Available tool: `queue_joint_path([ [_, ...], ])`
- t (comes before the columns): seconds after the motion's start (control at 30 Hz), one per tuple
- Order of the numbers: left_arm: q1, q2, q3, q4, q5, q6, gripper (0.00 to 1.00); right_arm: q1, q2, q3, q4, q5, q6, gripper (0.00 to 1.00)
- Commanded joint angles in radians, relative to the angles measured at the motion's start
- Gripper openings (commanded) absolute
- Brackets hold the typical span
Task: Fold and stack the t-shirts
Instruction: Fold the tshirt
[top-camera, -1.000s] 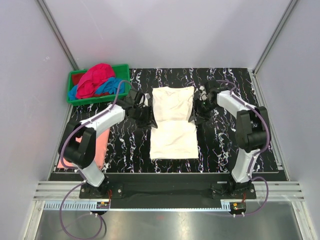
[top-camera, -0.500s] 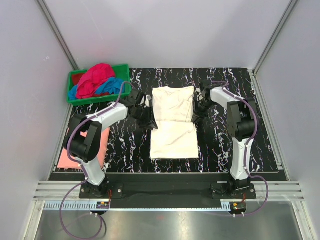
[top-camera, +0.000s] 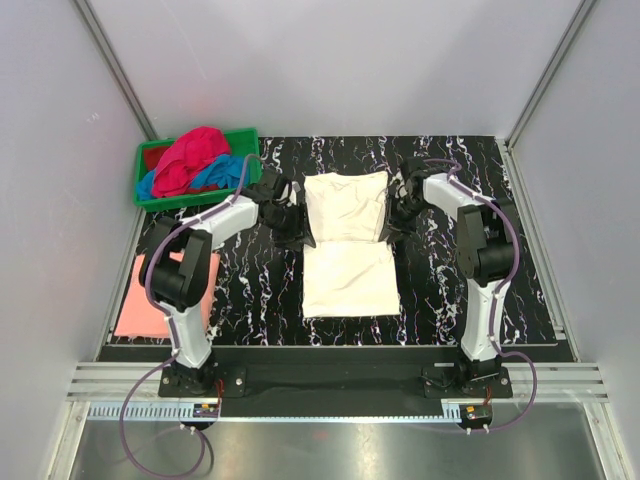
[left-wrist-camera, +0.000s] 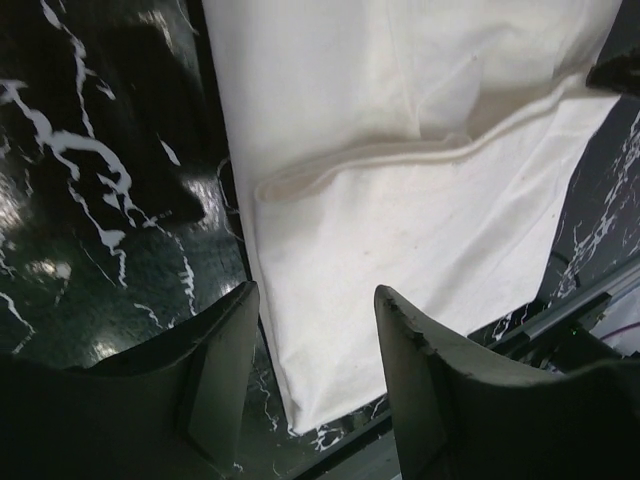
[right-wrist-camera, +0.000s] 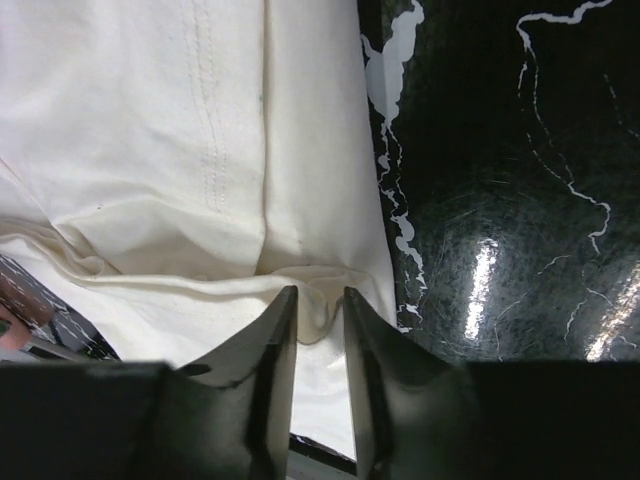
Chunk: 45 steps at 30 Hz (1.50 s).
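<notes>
Folding cream t-shirt (top-camera: 347, 250): left gripper (left-wrist-camera: 315, 300) parted, empty; right gripper (right-wrist-camera: 319, 295) narrow at fold ridge, hold indeterminable. Pinch both edges level, lift together.

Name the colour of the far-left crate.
The crate is green, clearest in the top external view.

five t-shirts (top-camera: 347, 235), perhaps — one crate (top-camera: 150, 198)
</notes>
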Motion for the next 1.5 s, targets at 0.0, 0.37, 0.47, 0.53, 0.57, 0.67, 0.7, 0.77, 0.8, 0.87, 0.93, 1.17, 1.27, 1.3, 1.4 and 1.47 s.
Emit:
queue_joint_path([
  [0.0,0.021,0.065,0.073,-0.005,-0.011,0.034,0.55,-0.001,-0.031,0.017,0.006,-0.02,-0.017,0.35],
  [0.37,0.03,0.13,0.086,0.027,0.027,0.02,0.39,-0.003,-0.105,-0.049,0.001,-0.008,-0.074,0.44],
  [0.47,0.036,0.136,0.086,0.026,0.023,0.012,0.27,-0.006,-0.08,-0.054,0.019,-0.007,-0.071,0.41],
  [0.53,0.039,0.136,0.086,0.024,0.021,0.008,0.25,-0.009,-0.058,-0.046,0.013,-0.005,-0.071,0.4],
  [0.57,0.042,0.134,0.086,0.023,0.021,0.006,0.25,-0.01,-0.053,-0.043,0.01,0.006,-0.072,0.4],
  [0.67,0.045,0.128,0.082,0.02,0.02,0.008,0.25,-0.012,-0.051,-0.045,0.009,0.013,-0.078,0.41],
  [0.7,0.045,0.128,0.081,0.023,0.02,0.009,0.25,-0.015,-0.048,-0.045,0.013,0.009,-0.08,0.41],
  [0.77,0.047,0.13,0.078,0.027,0.021,0.008,0.25,-0.018,-0.039,-0.04,0.016,0.001,-0.078,0.36],
  [0.8,0.047,0.131,0.075,0.029,0.023,0.003,0.22,-0.018,-0.034,-0.035,0.015,-0.002,-0.078,0.3],
  [0.87,0.05,0.136,0.073,0.033,0.03,-0.001,0.1,-0.02,-0.036,-0.026,0.019,-0.017,-0.078,0.16],
  [0.93,0.051,0.133,0.07,0.033,0.026,-0.004,0.0,-0.021,-0.057,-0.019,0.015,-0.013,-0.077,0.06],
  [1.17,0.056,0.111,0.061,0.03,-0.005,-0.011,0.0,-0.021,-0.119,0.021,-0.039,-0.014,-0.034,0.0],
  [1.27,0.057,0.102,0.061,0.027,-0.011,-0.015,0.0,-0.021,-0.137,0.0,-0.03,-0.016,-0.014,0.0],
  [1.3,0.057,0.097,0.061,0.023,-0.014,-0.015,0.0,-0.021,-0.145,-0.009,-0.021,-0.016,-0.009,0.0],
  [1.4,0.059,0.068,0.047,0.026,-0.036,-0.021,0.0,-0.021,-0.154,-0.034,-0.007,0.009,-0.003,0.0],
  [1.47,0.062,0.064,0.036,0.035,-0.028,-0.024,0.0,-0.02,-0.136,-0.026,-0.005,0.03,-0.011,0.0],
])
